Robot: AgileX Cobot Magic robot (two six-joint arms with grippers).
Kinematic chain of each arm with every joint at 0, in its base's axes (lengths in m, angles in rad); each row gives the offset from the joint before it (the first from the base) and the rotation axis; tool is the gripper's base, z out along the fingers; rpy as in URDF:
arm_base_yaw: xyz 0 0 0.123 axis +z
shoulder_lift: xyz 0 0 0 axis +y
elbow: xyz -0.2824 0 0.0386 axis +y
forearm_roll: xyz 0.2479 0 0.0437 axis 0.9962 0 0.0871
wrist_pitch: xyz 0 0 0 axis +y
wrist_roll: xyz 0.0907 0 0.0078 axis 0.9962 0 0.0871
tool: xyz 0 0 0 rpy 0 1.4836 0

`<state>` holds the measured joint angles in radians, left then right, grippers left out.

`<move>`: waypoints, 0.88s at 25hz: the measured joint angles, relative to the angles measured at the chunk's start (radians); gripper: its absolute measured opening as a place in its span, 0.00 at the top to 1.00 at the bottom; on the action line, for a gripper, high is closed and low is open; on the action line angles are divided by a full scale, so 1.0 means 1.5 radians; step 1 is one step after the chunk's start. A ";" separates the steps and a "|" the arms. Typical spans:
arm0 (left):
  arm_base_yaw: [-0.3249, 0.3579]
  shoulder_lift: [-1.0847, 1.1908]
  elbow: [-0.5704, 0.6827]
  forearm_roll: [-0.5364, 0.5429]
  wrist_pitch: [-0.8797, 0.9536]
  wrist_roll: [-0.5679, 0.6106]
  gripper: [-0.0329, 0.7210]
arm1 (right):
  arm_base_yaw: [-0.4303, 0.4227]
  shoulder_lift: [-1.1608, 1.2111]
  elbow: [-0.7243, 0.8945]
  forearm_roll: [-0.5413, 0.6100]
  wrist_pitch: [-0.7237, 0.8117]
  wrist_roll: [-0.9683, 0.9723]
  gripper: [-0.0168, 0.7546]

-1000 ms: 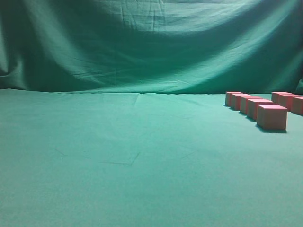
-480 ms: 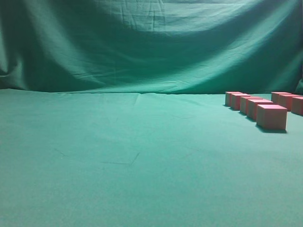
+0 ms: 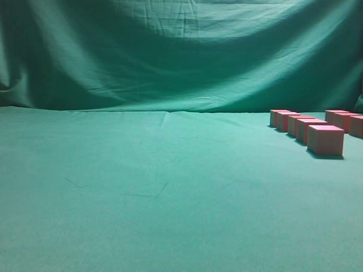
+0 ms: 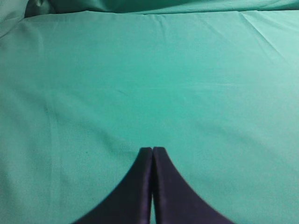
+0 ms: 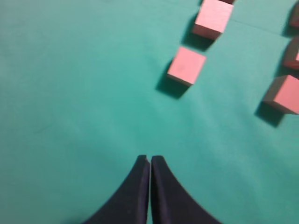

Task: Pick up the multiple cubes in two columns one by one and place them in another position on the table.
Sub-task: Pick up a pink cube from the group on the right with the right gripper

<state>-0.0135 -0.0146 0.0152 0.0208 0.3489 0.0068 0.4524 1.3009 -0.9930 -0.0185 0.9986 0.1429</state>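
Observation:
Pinkish-red cubes stand in two columns on the green table [image 3: 170, 187] at the right of the exterior view; the nearest cube [image 3: 325, 140] heads one column, the other column [image 3: 343, 120] runs off the right edge. In the right wrist view several cubes show, the closest one [image 5: 186, 66] ahead and to the right of my right gripper [image 5: 150, 158], which is shut and empty above the cloth. Three cubes of the other column [image 5: 285, 93] sit at the right edge. My left gripper [image 4: 152, 149] is shut and empty over bare cloth [image 4: 149, 79]. Neither arm shows in the exterior view.
The green backdrop [image 3: 181, 51] hangs behind the table. A cloth crease [image 3: 153, 194] lies left of the middle. The left wrist view shows only cloth and the backdrop's fold [image 4: 42, 7] at the top.

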 joint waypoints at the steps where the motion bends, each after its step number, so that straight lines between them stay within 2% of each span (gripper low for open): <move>1: 0.000 0.000 0.000 0.000 0.000 0.000 0.96 | 0.005 0.023 -0.009 -0.018 0.003 0.021 0.98; 8: 0.000 0.000 0.000 0.000 0.000 0.000 0.96 | 0.008 0.156 -0.032 -0.073 -0.033 0.089 0.98; 9: 0.000 0.000 0.000 0.000 0.000 0.000 0.96 | 0.008 0.171 -0.032 -0.086 -0.044 0.103 0.91; 10: 0.000 0.000 0.000 0.000 0.000 0.000 0.96 | 0.008 0.182 -0.032 -0.101 -0.051 0.115 0.91; 14: 0.000 0.000 0.000 0.000 0.000 0.000 0.96 | 0.008 0.209 -0.032 -0.145 -0.083 0.181 0.70; 20: 0.000 0.000 0.000 0.000 0.000 0.000 0.96 | 0.008 0.222 -0.033 -0.153 -0.144 0.226 0.33; 22: 0.000 0.000 0.000 0.000 0.000 0.000 0.96 | 0.008 0.235 -0.035 -0.159 -0.150 0.255 0.24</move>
<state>-0.0135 -0.0146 0.0152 0.0208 0.3489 0.0068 0.4648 1.6541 -1.0451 -0.2575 0.7735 0.5256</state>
